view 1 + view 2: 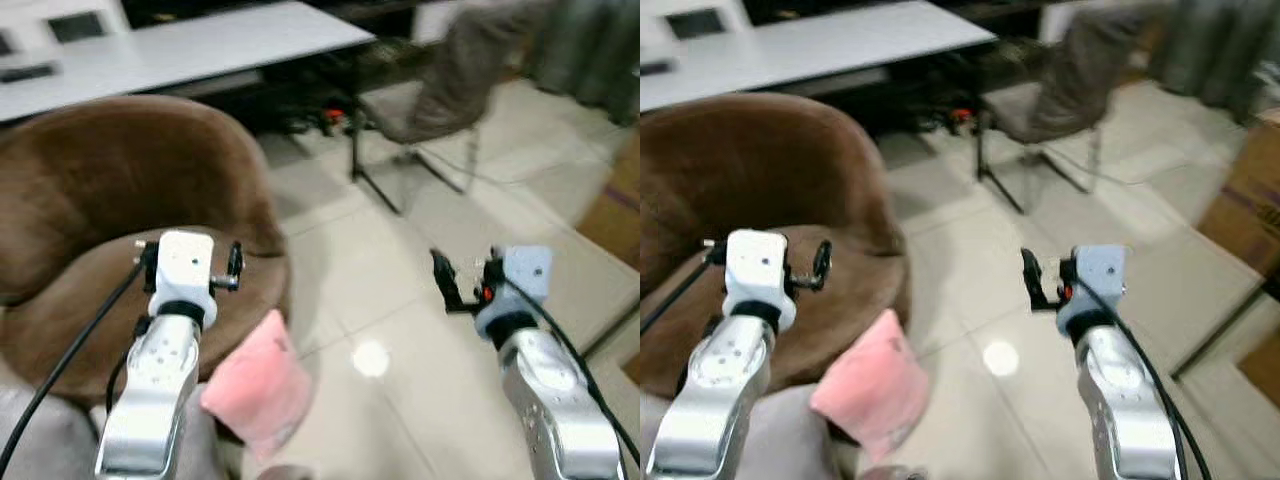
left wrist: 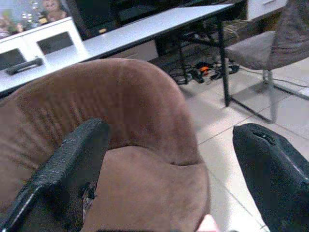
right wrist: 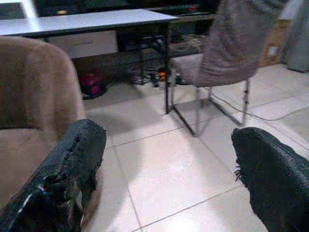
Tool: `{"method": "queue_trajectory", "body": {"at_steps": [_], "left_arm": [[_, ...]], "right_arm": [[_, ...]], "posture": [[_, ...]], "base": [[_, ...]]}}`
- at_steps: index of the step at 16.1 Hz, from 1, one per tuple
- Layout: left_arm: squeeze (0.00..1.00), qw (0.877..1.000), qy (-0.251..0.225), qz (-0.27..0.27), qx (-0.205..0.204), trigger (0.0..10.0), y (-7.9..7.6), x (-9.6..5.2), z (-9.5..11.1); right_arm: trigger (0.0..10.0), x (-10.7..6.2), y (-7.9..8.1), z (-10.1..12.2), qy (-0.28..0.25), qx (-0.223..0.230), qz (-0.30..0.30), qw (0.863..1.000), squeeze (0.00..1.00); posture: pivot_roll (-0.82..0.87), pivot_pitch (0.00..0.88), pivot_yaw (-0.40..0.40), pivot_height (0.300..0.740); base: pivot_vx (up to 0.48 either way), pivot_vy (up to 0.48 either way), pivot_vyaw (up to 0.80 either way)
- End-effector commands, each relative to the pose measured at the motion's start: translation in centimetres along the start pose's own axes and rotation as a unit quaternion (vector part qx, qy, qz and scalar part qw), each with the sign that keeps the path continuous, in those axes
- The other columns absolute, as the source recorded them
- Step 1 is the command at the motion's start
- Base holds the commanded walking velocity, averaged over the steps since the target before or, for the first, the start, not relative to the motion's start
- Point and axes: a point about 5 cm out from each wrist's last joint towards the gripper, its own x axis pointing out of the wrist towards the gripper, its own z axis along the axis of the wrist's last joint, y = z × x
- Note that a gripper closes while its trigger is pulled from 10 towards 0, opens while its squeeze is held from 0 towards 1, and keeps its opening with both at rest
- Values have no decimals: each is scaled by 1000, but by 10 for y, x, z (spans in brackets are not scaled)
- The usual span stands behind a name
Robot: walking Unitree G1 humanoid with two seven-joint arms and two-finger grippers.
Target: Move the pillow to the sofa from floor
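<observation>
Left gripper (image 2: pixel 169 169) is raised over the sofa (image 1: pixel 110 190) seat, fingers spread wide, nothing between them. Right gripper (image 3: pixel 169 174) is raised over the tiled floor (image 1: pixel 400 330), fingers likewise spread wide and empty.

Nearest the robot, the pink pillow (image 1: pixel 258 385) sits low between the two arms, closer to the left arm. It leans against the front edge of the sofa seat, its lower end hidden; whether it rests on the floor cannot be told. Neither gripper touches it.

Sofa is a brown, round-backed seat, on the robot's left, directly ahead of the left gripper. Floor is pale tile with a bright light reflection between the arms.

Farther off, a grey chair (image 1: pixel 440 90) with thin metal legs stands on the tiles ahead of the right gripper. Behind the sofa and chair runs a long white table (image 1: pixel 200 45), with cables and small items (image 3: pixel 154 75) on the floor beneath it. A cardboard box (image 1: pixel 1250 200) stands at the far right.
</observation>
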Motion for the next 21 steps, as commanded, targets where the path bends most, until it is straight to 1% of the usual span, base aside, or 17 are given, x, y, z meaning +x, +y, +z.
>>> {"method": "queue_trajectory", "body": {"at_steps": [1, 2, 3, 5, 7, 8, 9, 10, 11, 12, 13, 15, 17, 18, 20, 21], "left_arm": [[0, 1000, -4, -3, -2, 10000, 4, -2, 2], [0, 1000, -2, -7, -3, 10000, 5, -4, 0], [0, 1000, -5, -6, 6, 10000, 7, -5, -1], [0, 1000, 0, -2, -6, 10000, 9, -7, -4], [0, 1000, -1, -4, -9, 10000, 8, -5, -4], [0, 1000, -2, -5, -10, 10000, 7, -5, -4], [0, 1000, -3, -4, -13, 10000, 6, -5, -4], [0, 1000, -5, -4, -16, 10000, 5, -6, -5], [0, 1000, -12, -4, -18, 10000, 5, -8, -6], [0, 1000, -15, -4, -12, 10000, 5, -10, -9], [0, 1000, -18, -5, -8, 10000, 5, -12, -12], [0, 1000, -29, 2, -5, 10000, 8, -13, -12], [0, 999, -35, 9, -5, 10000, 9, -12, -12], [0, 999, -46, 6, -4, 10000, 9, -12, -9], [0, 999, -45, 7, -11, 10000, 9, -11, -7], [0, 999, -50, 13, -5, 10000, 10, -11, -6]], "right_arm": [[10000, 1, 6, 6, -10, 0, 14, 1000, 1000], [10000, 1, 7, 8, -15, 5, 17, 1000, 1000], [10000, 0, 9, 8, -16, 11, 21, 1000, 1000], [10000, -1, 10, 4, -9, 13, 17, 1000, 1000], [10000, -1, 8, 4, -4, -2, -2, 1000, 1000], [10000, 1, 8, 3, 3, -2, -7, 1000, 980], [10000, 3, 7, 3, 17, 2, -15, 1000, 0], [10000, 5, 7, 7, -3, 4, -10, 1000, 0], [10000, 5, 6, 14, -42, -2, 7, 999, 0], [10000, 5, 4, 12, -41, -5, -4, 999, 0], [10000, 5, 3, 9, -34, 0, -4, 999, 0], [10000, 5, 9, 6, -26, 1, 19, 999, 0], [10000, 5, 13, 7, -29, 20, 23, 999, 0], [10000, 6, 15, 6, -27, 14, 34, 999, 0], [10000, 7, 16, 5, -20, 4, 45, 999, 0], [10000, 7, 16, 6, -30, -37, 40, 998, 0]], "posture": [[-38, 0, 42, 740], [-29, 0, 36, 740], [-29, 0, 38, 740], [-36, 0, 48, 740], [-41, 0, 49, 740], [-42, 0, 48, 740], [-41, 0, 46, 740], [-39, 0, 39, 740], [-32, 0, 33, 740], [-26, 0, 29, 740], [-22, 0, 25, 740], [-22, 0, 25, 740], [-22, 0, 25, 740], [-15, 0, 12, 740], [-14, 0, 9, 740], [-11, 0, -3, 740]], "base": [[0, 0, 800], [0, 0, 800], [0, 0, 800], [0, 0, 800], [0, -457, 0], [0, -472, 0], [0, -472, 0], [0, -472, 0], [0, -472, 0], [0, -472, 0], [0, -472, 0], [0, -472, 0], [0, -472, 0], [0, -255, 0], [0, 0, 0], [0, 0, 800]]}}
